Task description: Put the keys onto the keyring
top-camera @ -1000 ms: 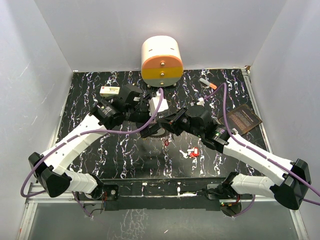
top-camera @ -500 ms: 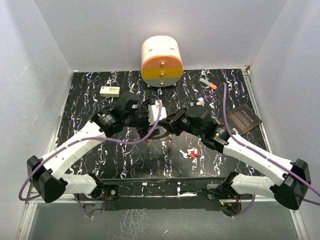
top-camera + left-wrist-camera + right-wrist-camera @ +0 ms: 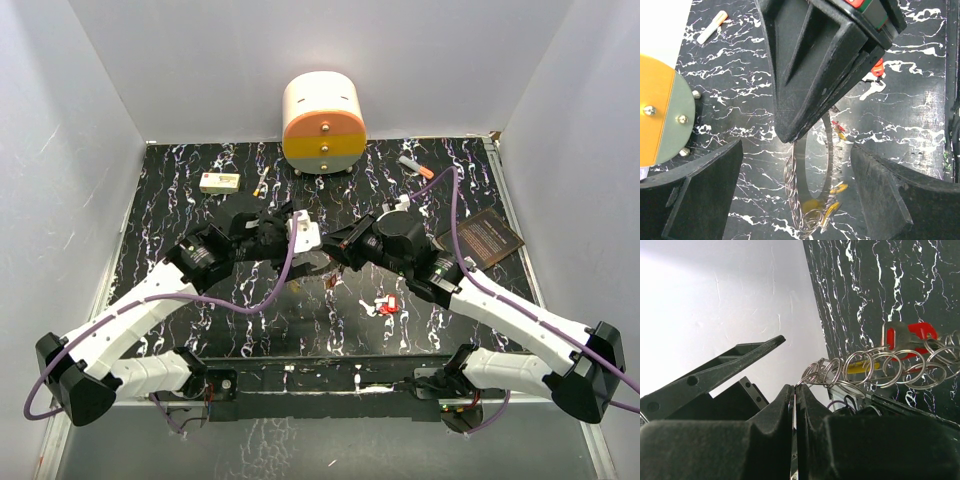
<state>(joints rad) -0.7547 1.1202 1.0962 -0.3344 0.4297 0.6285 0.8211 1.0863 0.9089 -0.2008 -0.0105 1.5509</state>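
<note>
The right gripper (image 3: 794, 390) is clamped on the keyring (image 3: 829, 155). Its jaws are pressed together on the thin metal at the top of the ring, so the ring hangs edge-down below the fingertips, clear of the table (image 3: 900, 115). The left gripper (image 3: 796, 145) is spread wide, one finger on either side of the hanging ring, and nothing is touched by it.

A chain of small rings (image 3: 792, 192) is draped from the keyring, just below the right fingertips. Yellow-headed keys (image 3: 838, 189) are seen at its lower end and a red-headed key (image 3: 912, 334) further along. Whether each one is threaded on the big ring itself or only on the chain cannot be told. Loose keys (image 3: 385, 305) lie on the table, well apart from both grippers, on the right gripper's side.

The keyring is judged to be stiff, flat and light. Its faces are probably slick, so a pinch across them may be turned by a sideways push. The jagged rim should give more bite. A second hold is best taken low on the rim, opposite the clamped spot and away from the chain.

The chain is limp and is likely to swing at any nudge, so it is better left free. The loose keys are tiny and light. They are best taken by the plastic head, with the metal end left bare for threading. A slip is to be expected if only the blade is pinched.
</note>
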